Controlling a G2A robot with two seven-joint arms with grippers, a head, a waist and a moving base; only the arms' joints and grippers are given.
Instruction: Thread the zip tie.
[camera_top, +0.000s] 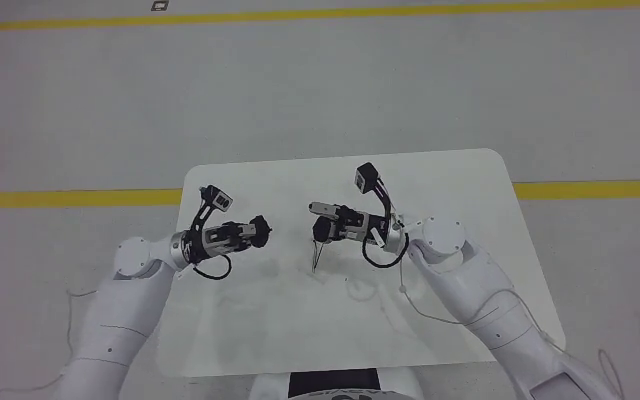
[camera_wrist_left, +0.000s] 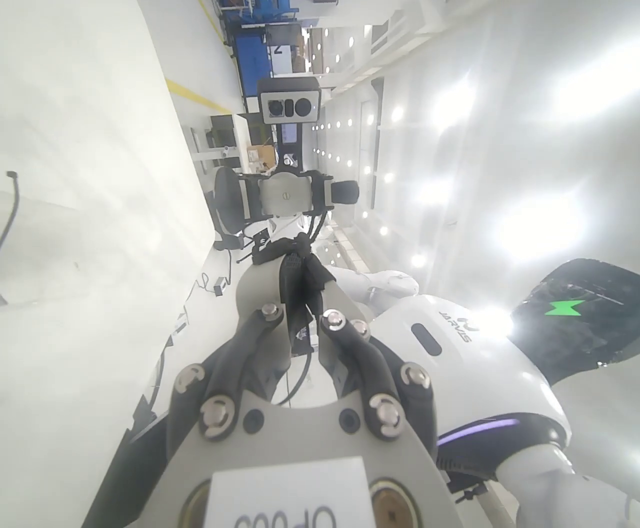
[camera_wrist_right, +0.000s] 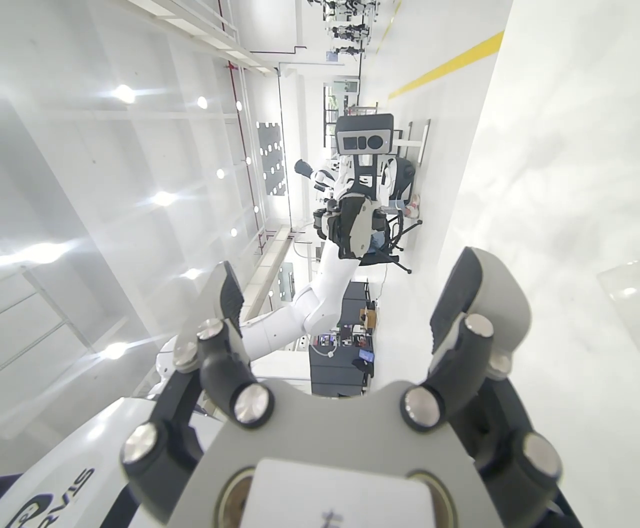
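Observation:
A thin black zip tie (camera_top: 317, 257) lies on the white table (camera_top: 450, 190), just on the robot's side of my right gripper; in the left wrist view the zip tie (camera_wrist_left: 11, 210) is a curved strip with its small head at one end. My right gripper (camera_top: 320, 220) hovers above the table's middle, open, with nothing between its wide-apart fingers (camera_wrist_right: 227, 292). My left gripper (camera_top: 260, 231) faces it from the left across a short gap. Its fingertips (camera_wrist_left: 300, 280) are pressed shut, and I see a black object held between them.
The table has rounded corners, with bare room behind and in front of both grippers. A thin white cable (camera_top: 405, 290) hangs along the right arm. Yellow floor lines (camera_top: 90, 197) run beyond the table's edges.

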